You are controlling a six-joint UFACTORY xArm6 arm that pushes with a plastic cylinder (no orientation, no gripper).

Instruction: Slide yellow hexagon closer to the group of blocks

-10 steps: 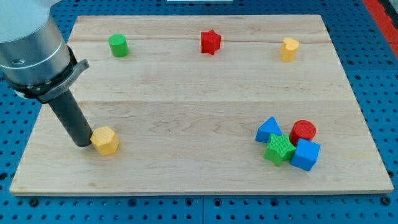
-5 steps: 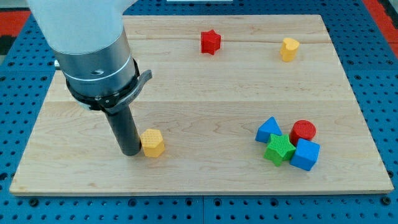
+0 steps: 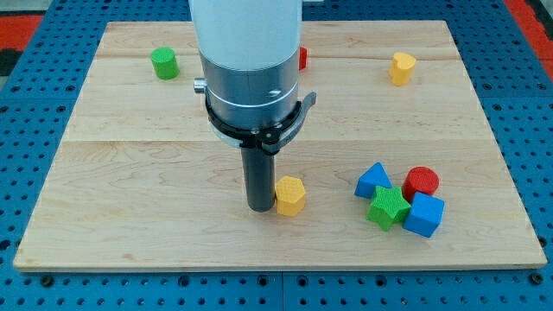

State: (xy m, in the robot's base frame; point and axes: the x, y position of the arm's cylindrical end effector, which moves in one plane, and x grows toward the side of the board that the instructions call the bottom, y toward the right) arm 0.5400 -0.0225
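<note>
Claw: none shows; my tip (image 3: 261, 208) touches yellow hexagon (image 3: 289, 195) on wooden board (image 3: 130, 173).

The yellow hexagon (image 3: 289, 195) sits flat on the bench (image 3: 130, 130), low and near the middle, its left face seemingly touching my tip (image 3: 261, 207) (the contact edge is hard to make out). To the view's right lies the group: a blue triangular block (image 3: 373, 180), a red cylinder (image 3: 422, 181), a green star-shaped block (image 3: 388, 207) and a blue cube (image 3: 424, 214), packed together, a clear gap from the hexagon.
</note>
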